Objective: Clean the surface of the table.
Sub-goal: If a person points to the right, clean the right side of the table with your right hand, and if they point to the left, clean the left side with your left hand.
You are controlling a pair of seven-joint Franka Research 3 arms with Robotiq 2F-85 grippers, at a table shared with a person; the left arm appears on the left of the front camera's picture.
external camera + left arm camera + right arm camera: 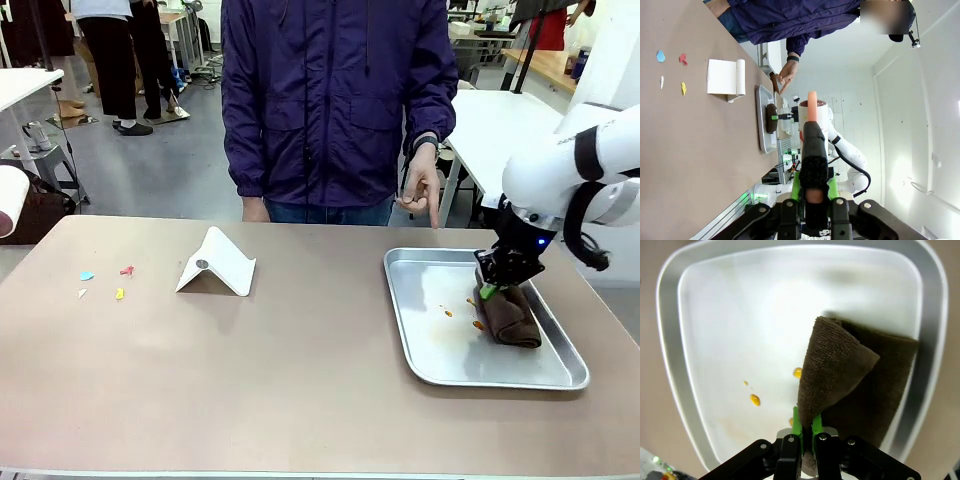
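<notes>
The brownish-tan table [300, 390] spans the front view. At its right stands a metal tray [392, 295] holding a folded brown cloth [515, 318]. My right gripper [488, 291] is shut on a corner of the cloth [840, 375] and lifts that fold off the tray floor [730, 320]. Small orange drops [755, 400] lie in the tray beside the cloth. My left gripper [814, 192] is held off the table's side, shut on a black-handled tool [813, 155] with a peach tip. Several coloured scraps [100, 282] lie on the table's left part.
A white folded piece [215, 262] stands on the table left of centre. A person in a dark purple jacket stands at the far edge, one hand [420, 190] pointing down near the tray's far corner. A white roll [10, 200] shows at the left edge.
</notes>
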